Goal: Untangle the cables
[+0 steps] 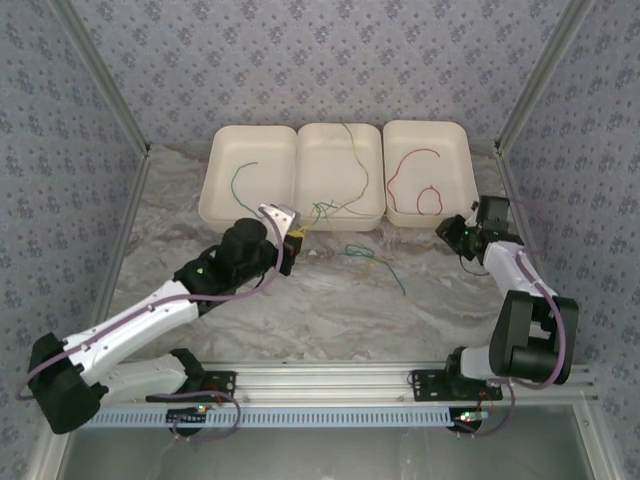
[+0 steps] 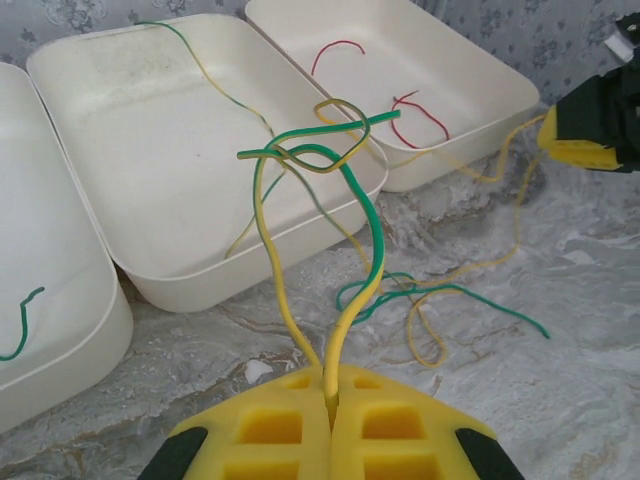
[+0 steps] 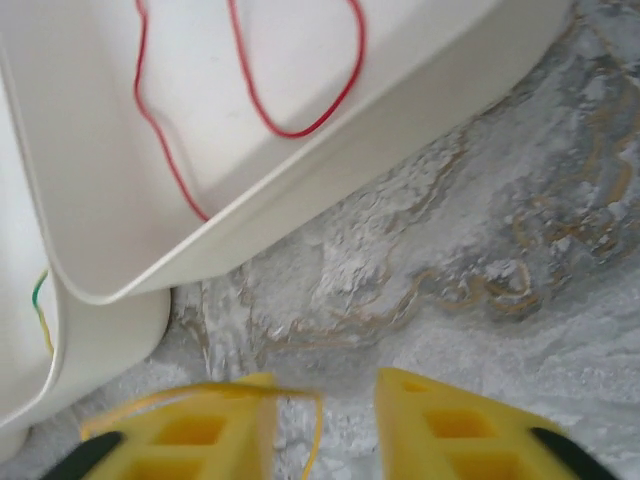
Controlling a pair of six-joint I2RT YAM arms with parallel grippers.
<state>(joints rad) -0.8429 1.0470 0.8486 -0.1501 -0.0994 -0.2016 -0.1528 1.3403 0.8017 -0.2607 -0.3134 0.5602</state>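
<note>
In the left tray (image 1: 270, 150), at the table's (image 1: 300, 310) far edge, a green cable (image 1: 243, 177) lies curved, its length running near to far. The left gripper (image 2: 330, 385) is clamped on a yellow-green pair (image 2: 275, 260) that rises from its jaws toward the middle tray's (image 1: 320, 170) near edge, ending in a knot (image 2: 320, 150). A loose green cable (image 1: 385, 268) runs slantwise across the table in front. The red cable (image 3: 290, 134) loops inside the right tray (image 1: 445, 145). The right gripper (image 3: 325, 385) has its jaws parted at that tray's near right corner, with a yellow strand (image 3: 200, 395) draped over one finger.
</note>
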